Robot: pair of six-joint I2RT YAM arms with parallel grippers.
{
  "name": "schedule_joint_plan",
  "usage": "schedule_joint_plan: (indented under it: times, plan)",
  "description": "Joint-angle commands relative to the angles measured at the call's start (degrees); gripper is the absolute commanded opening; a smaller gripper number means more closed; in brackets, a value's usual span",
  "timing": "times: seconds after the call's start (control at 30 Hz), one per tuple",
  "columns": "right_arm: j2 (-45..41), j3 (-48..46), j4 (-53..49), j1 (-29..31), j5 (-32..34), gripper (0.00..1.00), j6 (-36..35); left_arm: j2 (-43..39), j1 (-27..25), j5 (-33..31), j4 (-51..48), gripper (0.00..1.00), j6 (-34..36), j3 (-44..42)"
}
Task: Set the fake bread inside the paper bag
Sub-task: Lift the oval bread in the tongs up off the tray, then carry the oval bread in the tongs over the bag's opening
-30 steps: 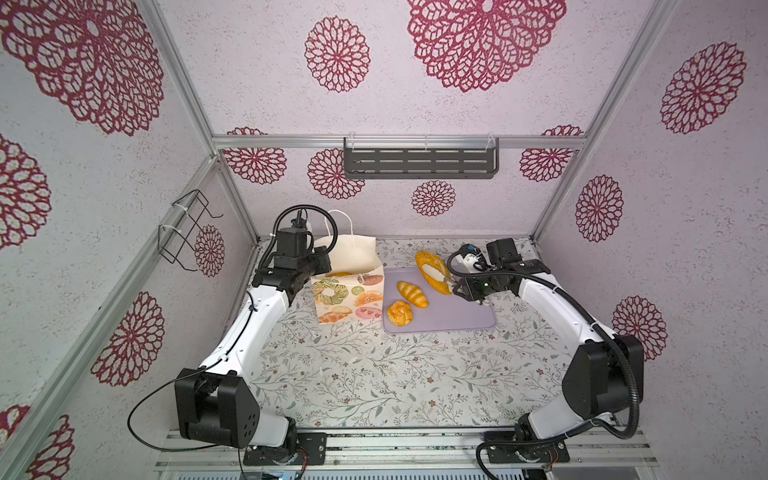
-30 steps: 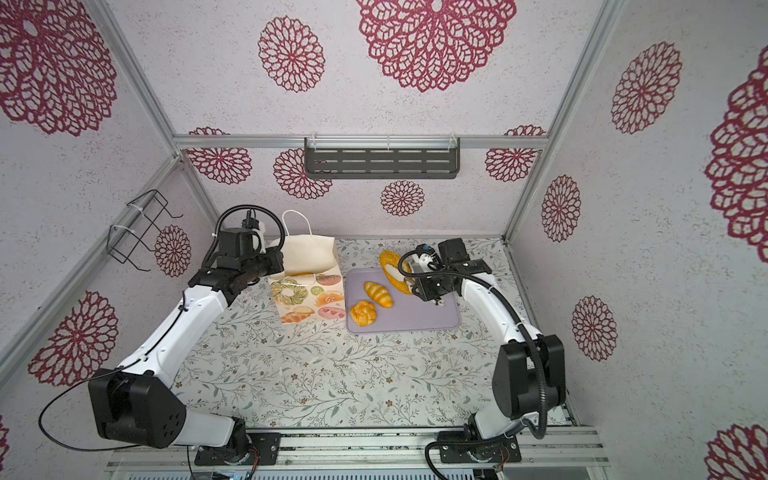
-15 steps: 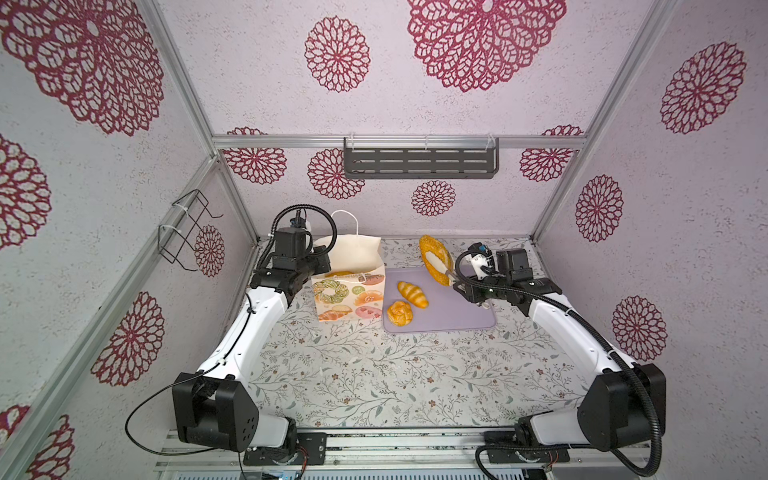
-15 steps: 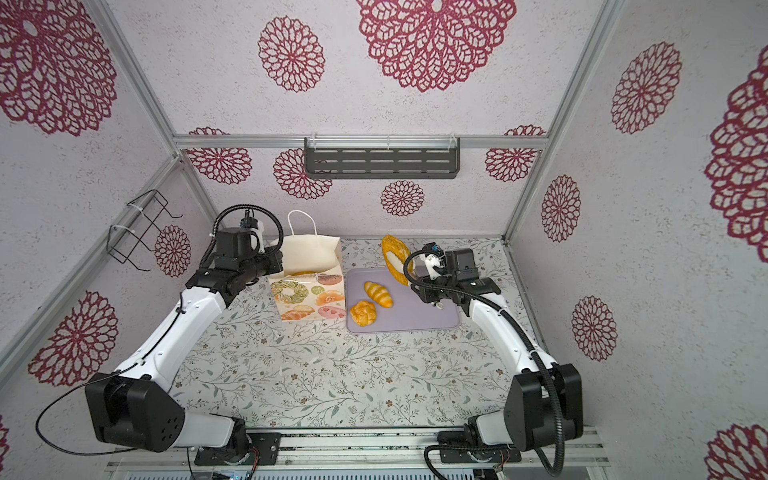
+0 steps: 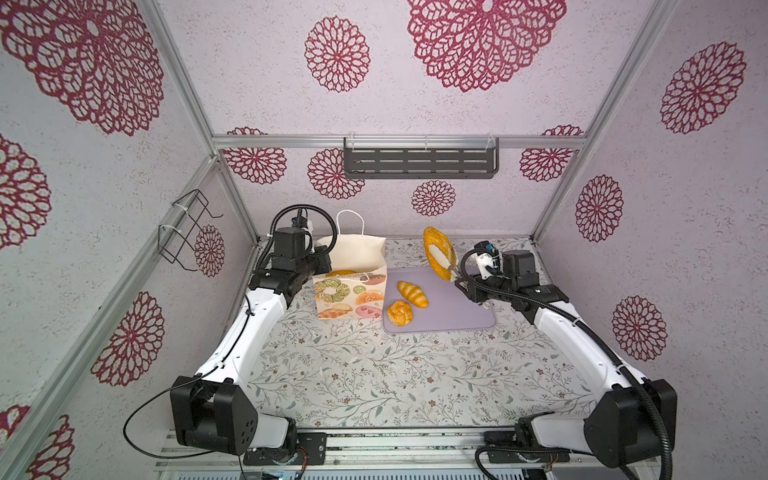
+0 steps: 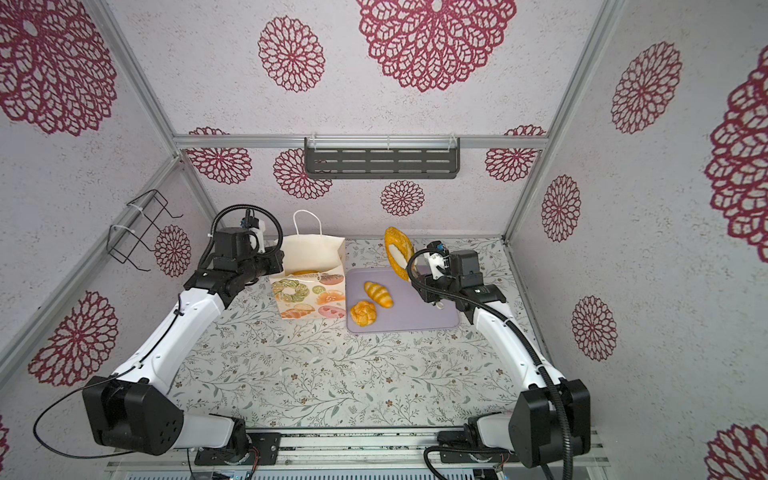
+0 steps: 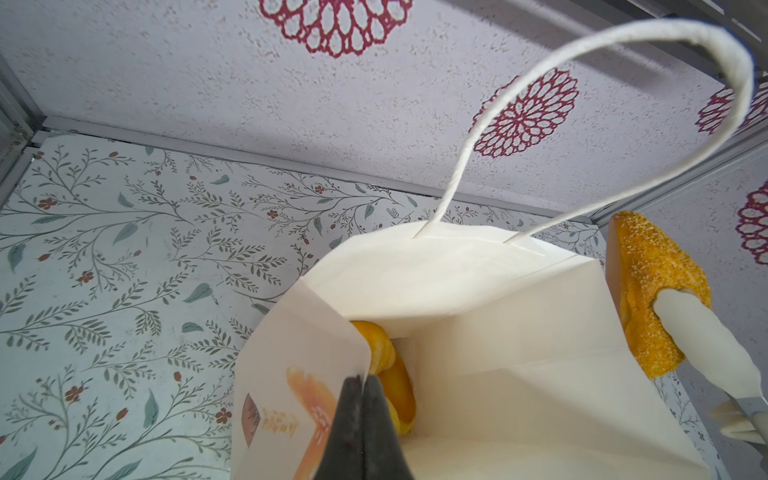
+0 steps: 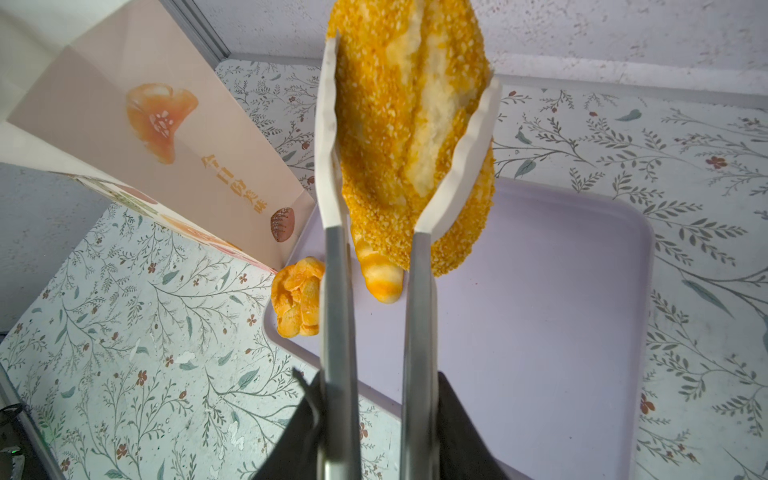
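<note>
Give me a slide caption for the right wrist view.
Right tool clamps tongs around a crumbed loaf, held clear of the lilac tray, beside the paper bag.

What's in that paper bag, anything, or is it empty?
Not empty. The paper bag stands upright with its mouth open, and the left wrist view shows golden bread lying at its bottom.

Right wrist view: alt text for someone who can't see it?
Tongs in the right gripper hold a crumb-coated loaf clear of the lilac tray, where a striped roll and a round bun lie; the paper bag stands beside it.
</note>
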Motion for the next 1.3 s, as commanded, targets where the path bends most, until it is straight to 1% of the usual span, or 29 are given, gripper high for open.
schedule_joint_plan:
  times: [0.0,0.13,0.23,0.37,0.5,0.63,0.8,1.07,1.27]
  plan:
    - [-3.1,1.6,5.7,0.2,-1.7,0.36,1.2,-1.1,-0.9,1.3,1.9,0.00,0.9,-1.4]
    - [-4.3,0.4,7.8,0.3,-1.9,0.35,2.3,-0.3,-0.9,1.8,2.1,0.00,0.7,-1.4]
    - [-4.8,-0.4,9.2,0.5,-2.4,0.35,2.9,0.0,-0.9,0.5,1.0,0.00,1.4,-0.6]
    - [-4.4,0.2,10.0,0.8,-3.7,0.35,3.4,-0.1,-0.7,-0.2,0.6,0.00,2.0,-0.5]
    - [-3.9,1.3,11.2,1.5,-4.3,0.35,4.2,1.1,-0.7,0.7,0.5,0.00,2.0,0.1]
    - [-3.8,2.3,13.6,2.9,-4.1,0.35,5.2,1.7,-0.6,0.9,0.5,0.00,1.7,0.4]
    - [-3.6,3.0,18.6,4.1,-6.0,0.35,7.7,1.2,-0.5,0.3,0.2,0.00,2.1,0.5]
    - [-3.1,5.7,21.9,8.4,-3.3,0.34,8.1,1.1,-0.2,0.7,0.2,0.00,2.1,0.5]
    - [-1.7,8.9,22.0,11.6,-2.1,0.34,7.6,0.9,0.3,1.4,0.1,0.00,1.8,0.7]
